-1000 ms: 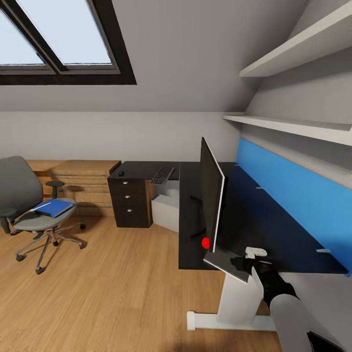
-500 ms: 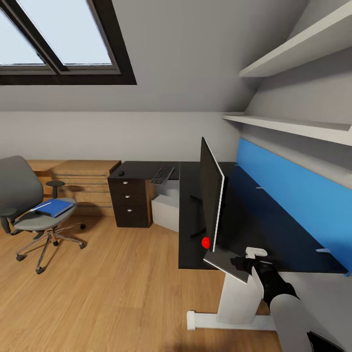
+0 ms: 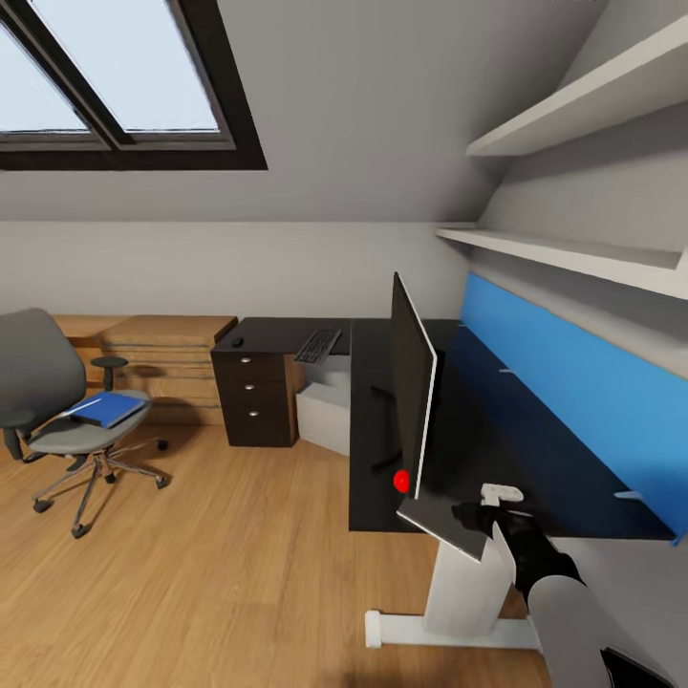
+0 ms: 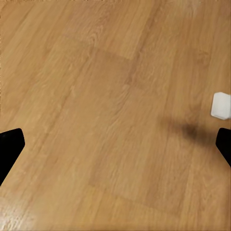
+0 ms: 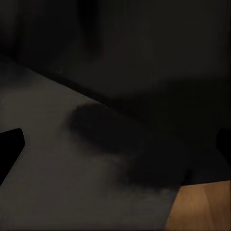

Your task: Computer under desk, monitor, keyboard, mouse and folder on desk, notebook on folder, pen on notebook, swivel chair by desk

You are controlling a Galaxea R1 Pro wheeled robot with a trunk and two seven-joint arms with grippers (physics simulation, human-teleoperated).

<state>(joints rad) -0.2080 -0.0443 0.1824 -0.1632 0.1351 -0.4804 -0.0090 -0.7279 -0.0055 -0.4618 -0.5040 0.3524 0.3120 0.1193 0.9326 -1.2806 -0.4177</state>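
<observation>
We cannot make out much at the right gripper (image 3: pixel 478 511): in the head view its dark fingers merge with the glossy black L-shaped desk (image 3: pixel 497 449), and a small white piece sits just beside them. In the right wrist view the black fingertips (image 5: pixel 9 147) stand at the two edges of the picture with a dark surface and a soft shadow between them — the jaws are spread wide and hold nothing. A grey slab, the notebook, juts over the surface's near edge right at these jaws. The wide black flat monitor (image 3: pixel 413 382) rises just beyond the jaws, seen nearly edge-on, with a red dot at its lower corner.

The left gripper (image 4: pixel 115 149) shows as two black fingertips at the far edges of the left wrist view, jaws wide apart over the light-wood plank floor (image 4: pixel 96 96), with a small white block cut off near one edge.

Well away from the right jaws, on the far wing of the surface, lie the slim black keyboard (image 3: pixel 317 344) and the small black rounded mouse (image 3: pixel 236 340). Under that wing a light-grey box-shaped computer (image 3: pixel 323 413) is partly hidden. Farther still stands the grey upholstered swivel chair (image 3: pixel 53 401), cut off by the picture's edge — the bright blue flat folder (image 3: pixel 103 409) rests on its seat.
</observation>
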